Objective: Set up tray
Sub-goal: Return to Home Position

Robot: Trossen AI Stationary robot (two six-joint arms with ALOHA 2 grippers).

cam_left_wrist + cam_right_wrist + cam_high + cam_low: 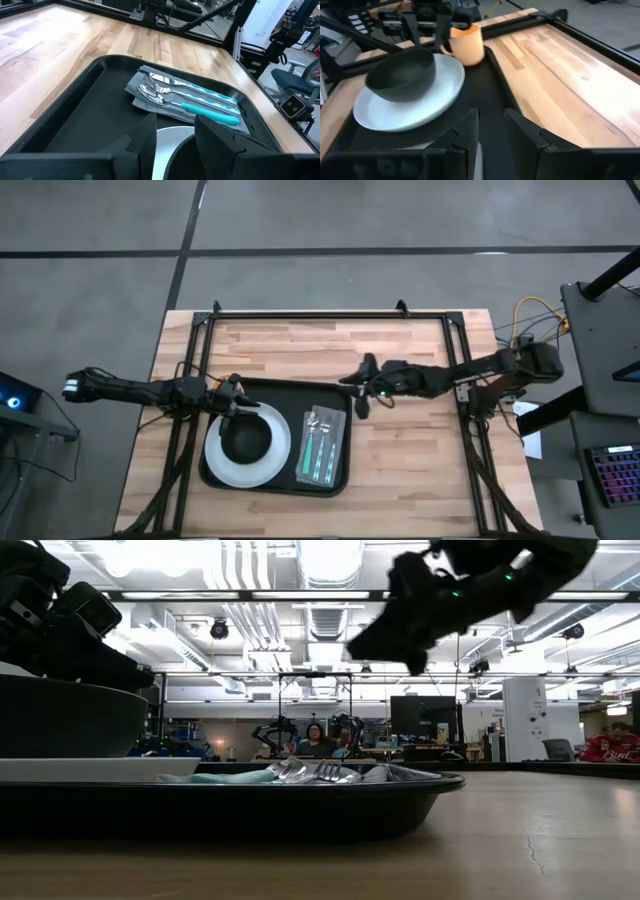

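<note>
Two dark arms reach in over a pale wooden butcher-block table (410, 465) from opposite sides. Near its middle lies the large flat black rectangular tray (288, 395) with rounded corners and a low rim.

On the tray's left part sits a round white plate (276, 461) carrying a black bowl (245, 440). On its right part is a folded gray napkin (134, 86) with several pieces of cutlery with teal handles (186, 95) lying side by side on it, their heads toward the tray's far edge. A pale orange cup (466, 44) stands in the tray's far left corner, just beside the plate.

The left gripper (238, 398) hovers over that corner, above the cup and the far edge of the plate. Its wrist view shows its fingers (144, 136) spread apart with nothing between them. The right gripper (362, 385) hangs in the air at the tray's far right corner, off the surface. Its fingers (468, 129) are likewise parted and empty.

Beyond the table, the low view shows a person (315, 741) seated in the workshop.
</note>
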